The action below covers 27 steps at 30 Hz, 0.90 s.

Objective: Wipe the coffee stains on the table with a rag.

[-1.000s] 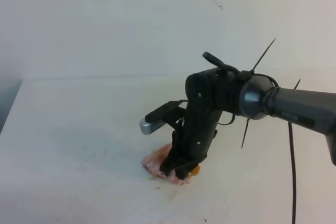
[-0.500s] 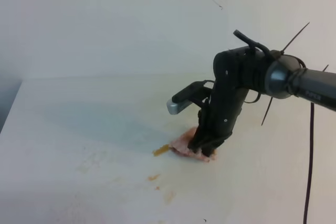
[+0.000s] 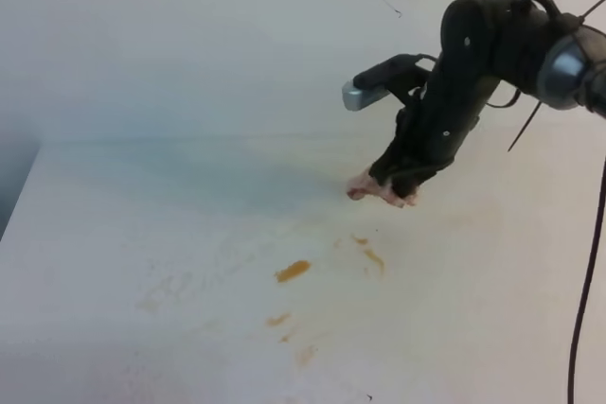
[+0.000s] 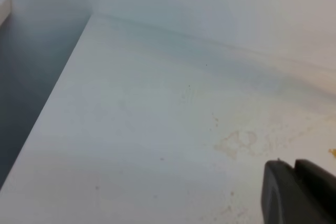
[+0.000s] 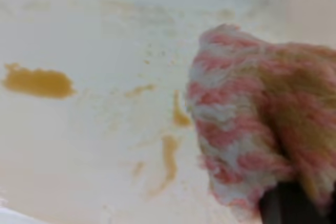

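My right gripper [image 3: 405, 180] is shut on the rag [image 3: 376, 188], a pink-and-white wad that looks lifted just off the table [image 3: 142, 215], up and right of the coffee stains. The largest amber smear [image 3: 294, 271] lies mid-table, with smaller streaks [image 3: 370, 255] and drops [image 3: 277, 320] near it. In the right wrist view the rag [image 5: 247, 124] is stained brown, a dark fingertip [image 5: 286, 205] shows under it, and the smear [image 5: 37, 82] and streaks [image 5: 169, 161] lie to its left. Only a dark part of my left gripper [image 4: 299, 195] shows, at the bottom right of the left wrist view.
A white wall rises behind the table. The table's left edge [image 4: 47, 108] drops to a dark floor. A black cable [image 3: 585, 281] hangs from the right arm at the right side. Faint yellowish wipe marks [image 3: 166, 290] lie left of the stains.
My right gripper has swept the rag up and to the right, off the stained spot and away from the front of the table. Orange smears and drops now lie uncovered where it passed.
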Available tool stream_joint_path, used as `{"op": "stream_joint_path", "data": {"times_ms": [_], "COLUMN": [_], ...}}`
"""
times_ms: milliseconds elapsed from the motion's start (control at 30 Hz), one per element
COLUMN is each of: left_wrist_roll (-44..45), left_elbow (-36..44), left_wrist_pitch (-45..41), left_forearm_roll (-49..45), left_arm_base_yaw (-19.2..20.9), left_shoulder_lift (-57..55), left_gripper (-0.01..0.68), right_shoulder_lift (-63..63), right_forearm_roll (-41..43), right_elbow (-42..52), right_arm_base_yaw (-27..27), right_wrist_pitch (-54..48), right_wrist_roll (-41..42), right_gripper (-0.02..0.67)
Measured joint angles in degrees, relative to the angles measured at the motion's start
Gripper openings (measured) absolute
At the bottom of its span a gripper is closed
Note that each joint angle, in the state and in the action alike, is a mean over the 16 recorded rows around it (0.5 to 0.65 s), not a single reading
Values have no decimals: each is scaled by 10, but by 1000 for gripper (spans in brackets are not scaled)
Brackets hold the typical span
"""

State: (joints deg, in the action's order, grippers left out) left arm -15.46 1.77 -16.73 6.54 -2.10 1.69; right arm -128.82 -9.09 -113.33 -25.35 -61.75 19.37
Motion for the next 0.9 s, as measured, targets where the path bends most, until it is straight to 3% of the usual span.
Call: {"op": "stream_joint_path", "data": {"times_ms": [300,600,900], "left_wrist_roll": [0,0,0], "left_elbow": [0,0,0], "left_wrist_pitch": [0,0,0], "left_forearm_roll": [0,0,0], "left_arm_base_yaw": [0,0,0], "left_shoulder_lift": [0,-1,-1], "left_gripper": [0,0,0], "right_shoulder_lift": [-58,-94,-97], "right_forearm_roll": [-58,-137,-151], "right_elbow": [-4,-7,-7], "right_arm_base_yaw": [1,-63,-115], "right_wrist_pitch": [-36,-20,-30], "right_wrist_roll": [-21,-8,13], "right_gripper": [42,42,42]}}
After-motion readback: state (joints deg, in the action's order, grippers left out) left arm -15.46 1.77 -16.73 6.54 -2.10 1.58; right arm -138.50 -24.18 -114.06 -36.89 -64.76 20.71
